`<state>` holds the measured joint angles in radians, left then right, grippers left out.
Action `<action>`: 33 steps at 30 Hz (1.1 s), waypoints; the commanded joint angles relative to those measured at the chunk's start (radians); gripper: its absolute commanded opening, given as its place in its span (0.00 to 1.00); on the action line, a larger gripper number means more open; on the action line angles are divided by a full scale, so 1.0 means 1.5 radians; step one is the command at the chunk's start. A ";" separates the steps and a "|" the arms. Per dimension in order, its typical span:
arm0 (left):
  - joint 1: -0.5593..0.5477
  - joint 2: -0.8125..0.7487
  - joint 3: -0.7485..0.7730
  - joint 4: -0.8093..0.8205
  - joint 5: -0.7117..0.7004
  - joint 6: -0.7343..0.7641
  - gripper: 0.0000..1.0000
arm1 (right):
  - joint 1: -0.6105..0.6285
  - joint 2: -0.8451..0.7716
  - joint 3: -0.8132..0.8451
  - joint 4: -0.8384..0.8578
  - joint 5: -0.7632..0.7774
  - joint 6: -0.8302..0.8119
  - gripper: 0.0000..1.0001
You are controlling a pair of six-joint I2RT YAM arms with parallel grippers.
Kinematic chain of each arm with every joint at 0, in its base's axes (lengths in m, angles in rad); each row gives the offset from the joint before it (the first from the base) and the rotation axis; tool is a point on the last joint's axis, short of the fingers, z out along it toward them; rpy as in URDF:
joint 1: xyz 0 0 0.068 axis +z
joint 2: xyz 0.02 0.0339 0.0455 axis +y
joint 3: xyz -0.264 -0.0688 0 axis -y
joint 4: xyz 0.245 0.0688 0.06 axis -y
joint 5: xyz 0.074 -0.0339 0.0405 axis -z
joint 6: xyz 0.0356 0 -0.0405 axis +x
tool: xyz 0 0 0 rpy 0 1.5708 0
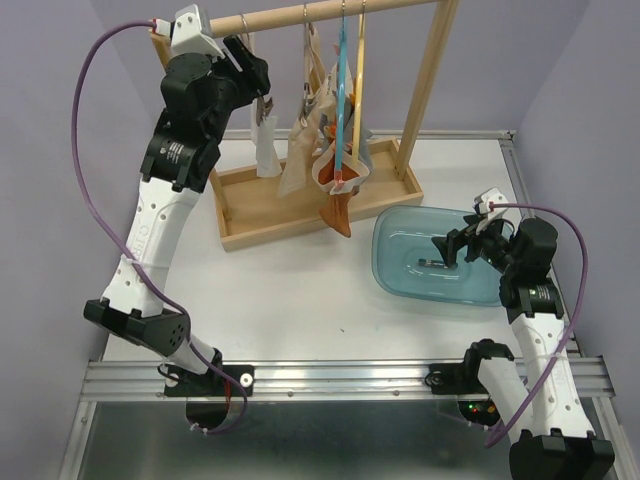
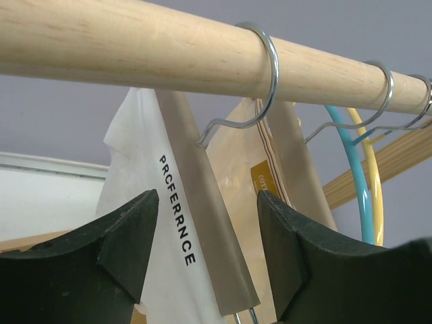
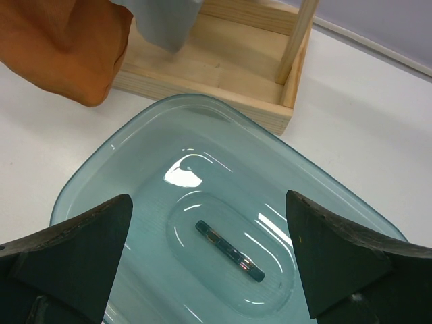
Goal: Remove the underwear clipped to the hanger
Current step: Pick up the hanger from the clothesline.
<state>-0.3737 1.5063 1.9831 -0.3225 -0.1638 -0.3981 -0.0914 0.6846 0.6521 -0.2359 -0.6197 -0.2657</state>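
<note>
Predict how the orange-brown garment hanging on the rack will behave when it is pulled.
Probably floppy: the orange-brown garment hangs in soft rounded folds, so it should bunch and drape. Likely light, as it looks like thin cloth. Its matte surface seems unlikely to slip.

A translucent blue plastic tub [image 1: 398, 268] sits near the right edge of the white table [image 1: 300, 300], just beside the front right corner of a wooden rack's tray base [image 1: 290, 232]. The rack's round rail [image 2: 101, 40] spans above.
</note>
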 commanded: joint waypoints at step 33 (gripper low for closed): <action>-0.005 0.019 0.087 -0.024 -0.050 0.092 0.54 | -0.002 -0.010 0.022 0.010 0.010 0.006 1.00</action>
<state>-0.3759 1.5627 2.0621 -0.3870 -0.2184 -0.2955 -0.0914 0.6807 0.6521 -0.2359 -0.6094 -0.2653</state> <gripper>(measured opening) 0.545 0.999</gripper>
